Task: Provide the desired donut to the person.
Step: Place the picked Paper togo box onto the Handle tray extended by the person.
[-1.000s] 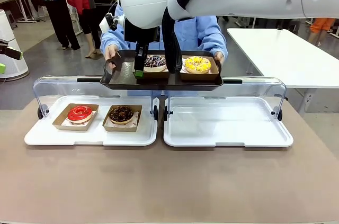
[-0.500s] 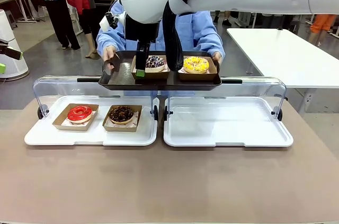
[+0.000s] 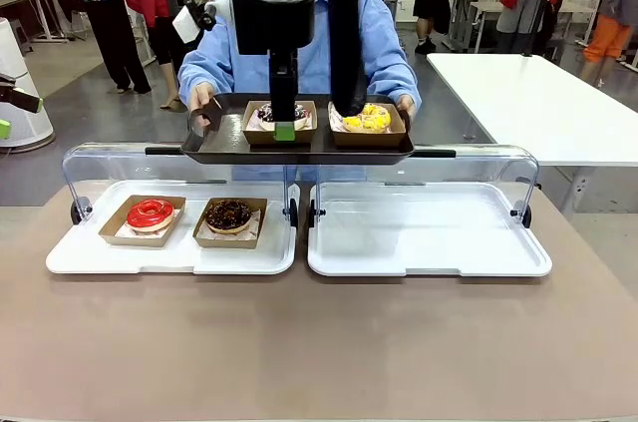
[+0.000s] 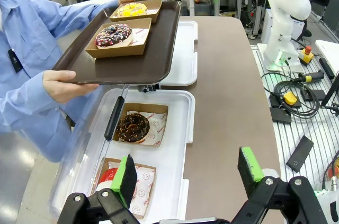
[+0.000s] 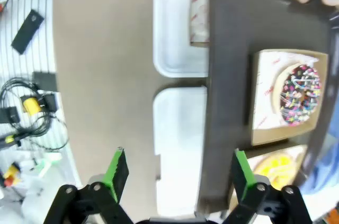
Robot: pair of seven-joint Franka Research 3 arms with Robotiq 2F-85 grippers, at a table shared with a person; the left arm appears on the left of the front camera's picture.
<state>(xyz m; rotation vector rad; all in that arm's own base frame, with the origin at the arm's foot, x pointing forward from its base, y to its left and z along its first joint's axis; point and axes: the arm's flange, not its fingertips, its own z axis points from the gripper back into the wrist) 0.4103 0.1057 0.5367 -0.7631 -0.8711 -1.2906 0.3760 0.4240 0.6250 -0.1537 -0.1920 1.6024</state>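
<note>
Nearest us, our left gripper (image 4: 188, 173) hangs with fingers wide and empty off to the left of the left white tray (image 4: 172, 179), where a red donut (image 3: 151, 211) and a chocolate donut (image 4: 133, 126) sit in paper boats. Beyond, our right gripper (image 5: 176, 173) stands wide and empty beside the brown tray (image 3: 227, 138) the person (image 3: 371, 53) holds, with the sprinkled donut (image 4: 113, 34) and yellow donut (image 4: 131, 9) on it. Delivery looks made (we judge); next calls for pulling clear. The boats' red print is unreadable.

The front camera faced the person (image 3: 299, 43) across the table; both wrist cameras looked down, sharing the brown tray (image 4: 159, 44)
</note>
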